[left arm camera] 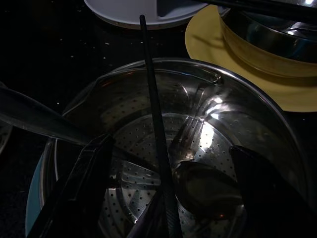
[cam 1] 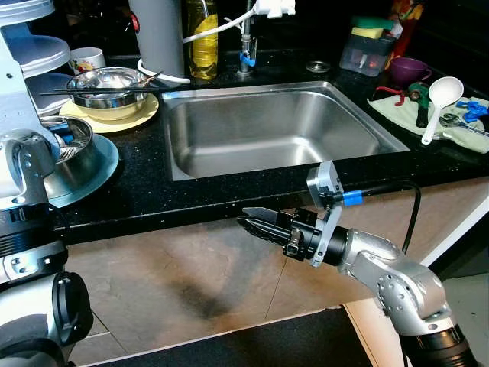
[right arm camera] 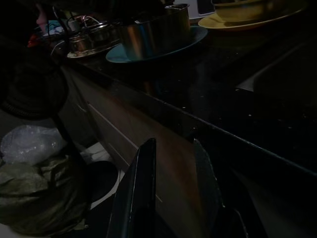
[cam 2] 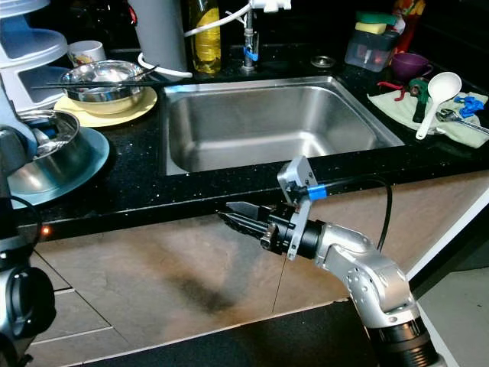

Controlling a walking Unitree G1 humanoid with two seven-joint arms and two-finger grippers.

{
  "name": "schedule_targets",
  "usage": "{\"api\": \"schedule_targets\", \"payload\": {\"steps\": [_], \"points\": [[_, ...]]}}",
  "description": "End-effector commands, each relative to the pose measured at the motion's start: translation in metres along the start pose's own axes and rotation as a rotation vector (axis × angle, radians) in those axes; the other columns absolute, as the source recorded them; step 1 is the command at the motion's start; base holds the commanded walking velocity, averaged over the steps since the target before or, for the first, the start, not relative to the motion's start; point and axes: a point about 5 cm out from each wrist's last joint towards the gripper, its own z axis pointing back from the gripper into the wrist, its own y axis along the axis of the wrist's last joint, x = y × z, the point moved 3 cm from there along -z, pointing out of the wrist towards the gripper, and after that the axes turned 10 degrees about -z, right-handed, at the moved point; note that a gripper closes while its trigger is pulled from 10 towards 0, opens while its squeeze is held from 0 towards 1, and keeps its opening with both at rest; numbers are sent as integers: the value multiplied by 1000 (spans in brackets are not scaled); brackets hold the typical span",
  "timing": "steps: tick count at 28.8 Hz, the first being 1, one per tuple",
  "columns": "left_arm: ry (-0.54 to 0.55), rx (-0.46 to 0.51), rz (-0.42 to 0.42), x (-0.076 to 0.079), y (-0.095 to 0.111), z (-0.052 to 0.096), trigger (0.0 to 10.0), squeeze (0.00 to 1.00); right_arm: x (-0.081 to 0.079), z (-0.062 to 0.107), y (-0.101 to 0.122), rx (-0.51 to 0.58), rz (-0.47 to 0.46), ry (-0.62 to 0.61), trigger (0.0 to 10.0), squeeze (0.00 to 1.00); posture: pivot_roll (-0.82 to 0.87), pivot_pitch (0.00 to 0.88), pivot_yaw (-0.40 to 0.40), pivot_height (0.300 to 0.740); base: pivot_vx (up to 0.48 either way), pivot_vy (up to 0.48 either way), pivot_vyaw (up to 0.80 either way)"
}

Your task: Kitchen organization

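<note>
A steel perforated pot [cam 1: 70, 145] stands on a teal plate [cam 1: 99, 172] at the left of the black counter. In the left wrist view my left gripper [left arm camera: 171, 198] hangs open just above this pot [left arm camera: 208, 124], one finger on each side. A black chopstick [left arm camera: 156, 129] and a spoon [left arm camera: 203, 188] lie inside it, between the fingers. My right gripper [cam 1: 246, 217] is held out in front of the cabinet, below the counter edge under the sink [cam 1: 367, 130]. Its fingers [right arm camera: 136, 198] stand a little apart with nothing between them.
A steel bowl [cam 1: 107, 86] with chopsticks across it sits on a yellow plate [cam 1: 134, 116]. Behind are a white cup [cam 1: 86, 59], a grey cylinder [cam 1: 157, 34] and an oil bottle [cam 1: 202, 38]. At right lie a white ladle [cam 1: 442, 99], a purple cup [cam 1: 409, 70] and a sponge box [cam 1: 367, 47]. A bag [right arm camera: 34, 168] lies on the floor.
</note>
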Motion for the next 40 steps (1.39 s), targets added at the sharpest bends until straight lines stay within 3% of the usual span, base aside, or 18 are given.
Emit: {"api": "schedule_targets", "payload": {"steps": [1,3,4,5,6,7,22,28,33,37,38,40], "points": [[12,-30,4,-5,-5,-4,6118,0,2,1,3,0,20,0,10000,0,-15,149,-25,740,0,0,0],[15,-27,7,-6,-4,-4,6118,0,3,0,3,-3,23,3,10000,0,-15,149,-25,740,0,0,0],[19,-24,10,-8,-3,-4,2314,0,2,0,4,-5,28,10,10000,0,-14,148,-28,740,0,0,0],[19,-24,10,-8,-3,-4,2314,0,2,0,4,-5,28,10,10000,0,-14,148,-28,740,0,0,0],[22,-21,14,-9,-3,-4,588,0,2,-1,5,-7,31,15,10000,0,-14,147,-28,740,0,0,0],[26,-17,20,-10,-2,-4,0,0,2,-2,6,-8,35,21,10000,0,-14,146,-29,740,0,0,0],[62,49,60,-21,14,-1,0,0,4,-2,12,2,54,35,10000,0,-17,143,-30,740,0,0,0],[89,123,82,-26,31,5,0,0,4,-1,17,11,60,44,10000,0,-21,147,-29,740,0,0,0],[130,271,90,-31,61,18,0,0,3,-1,21,25,57,59,10000,0,-20,151,-31,740,0,0,0],[117,235,81,-28,62,20,0,0,3,-1,22,28,56,64,10000,0,-20,151,-30,740,0,0,0],[67,184,78,-20,57,17,4706,0,3,-1,23,27,58,69,10000,0,-15,152,-28,740,0,0,0],[41,149,100,-17,51,13,4824,0,3,-1,24,25,60,71,10000,0,-15,152,-28,740,0,0,0]]}}
